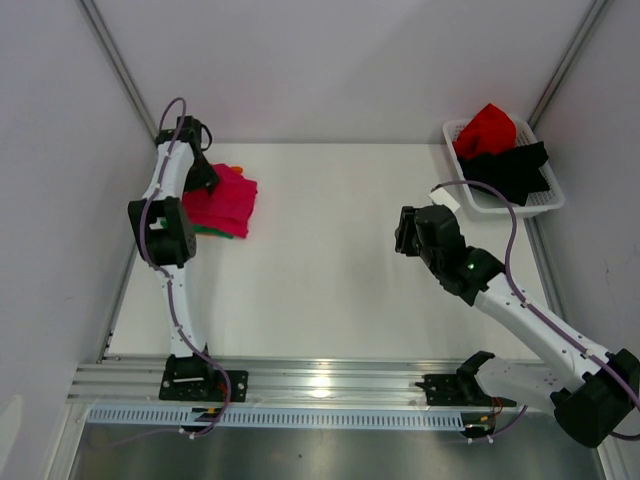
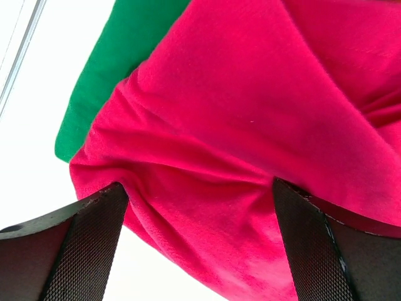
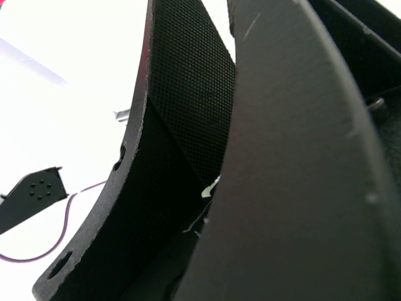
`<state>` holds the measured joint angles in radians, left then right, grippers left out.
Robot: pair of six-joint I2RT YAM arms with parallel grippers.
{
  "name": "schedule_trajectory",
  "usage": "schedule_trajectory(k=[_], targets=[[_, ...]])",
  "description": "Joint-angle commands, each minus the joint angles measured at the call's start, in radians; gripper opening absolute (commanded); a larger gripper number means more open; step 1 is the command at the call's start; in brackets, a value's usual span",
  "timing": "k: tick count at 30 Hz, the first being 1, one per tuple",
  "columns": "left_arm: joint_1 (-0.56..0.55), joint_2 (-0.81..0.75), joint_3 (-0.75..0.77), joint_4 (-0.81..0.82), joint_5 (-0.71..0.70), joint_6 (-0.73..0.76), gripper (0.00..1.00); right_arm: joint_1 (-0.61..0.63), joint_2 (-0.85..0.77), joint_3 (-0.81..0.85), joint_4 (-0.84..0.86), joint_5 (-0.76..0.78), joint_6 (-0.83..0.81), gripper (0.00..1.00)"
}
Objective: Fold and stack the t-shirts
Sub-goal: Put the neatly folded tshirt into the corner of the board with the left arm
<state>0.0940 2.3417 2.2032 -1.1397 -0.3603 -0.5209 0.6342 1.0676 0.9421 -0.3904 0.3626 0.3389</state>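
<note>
A folded stack lies at the table's far left: a magenta-pink t-shirt (image 1: pixel 230 200) on top, a green one (image 1: pixel 212 231) under it, and an orange edge (image 1: pixel 237 168) showing behind. My left gripper (image 1: pixel 210 184) is open, low over the stack's left edge. In the left wrist view its fingers (image 2: pixel 81 244) straddle a fold of the magenta-pink shirt (image 2: pixel 250 113), with the green shirt (image 2: pixel 119 56) beneath. My right gripper (image 1: pixel 404 234) is partly open and empty above mid-table; in the right wrist view its pads (image 3: pixel 194 94) are a little apart. A red t-shirt (image 1: pixel 486 128) and a black one (image 1: pixel 512 167) lie in the basket.
The white lattice basket (image 1: pixel 545 203) stands at the back right corner. White walls close in the table on the left, back and right. An aluminium rail (image 1: pixel 320 380) with both arm bases runs along the near edge.
</note>
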Motion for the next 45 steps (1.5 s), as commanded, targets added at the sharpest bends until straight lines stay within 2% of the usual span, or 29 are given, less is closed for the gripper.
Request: schedule_trajectory(k=[1,9,23,36,40,45], targets=[[0.003,0.022,0.088,-0.006,0.029,0.007,0.97,-0.004,-0.024,-0.006,0.016,0.032,0.003,0.41],[0.009,0.042,0.090,-0.012,0.021,-0.010,0.96,-0.005,-0.041,0.003,-0.005,0.055,-0.009,0.41],[0.053,0.047,0.135,0.139,0.168,0.035,0.96,-0.008,-0.017,0.069,-0.034,0.076,-0.021,0.42],[0.076,0.113,0.158,0.140,0.196,0.033,0.95,-0.008,0.002,0.077,-0.041,0.072,-0.009,0.41],[0.078,0.084,0.150,0.136,0.195,0.028,0.95,-0.008,-0.012,0.058,-0.038,0.075,-0.005,0.41],[0.079,-0.042,0.099,0.152,0.192,0.016,0.95,-0.008,-0.040,0.029,-0.033,0.079,-0.003,0.41]])
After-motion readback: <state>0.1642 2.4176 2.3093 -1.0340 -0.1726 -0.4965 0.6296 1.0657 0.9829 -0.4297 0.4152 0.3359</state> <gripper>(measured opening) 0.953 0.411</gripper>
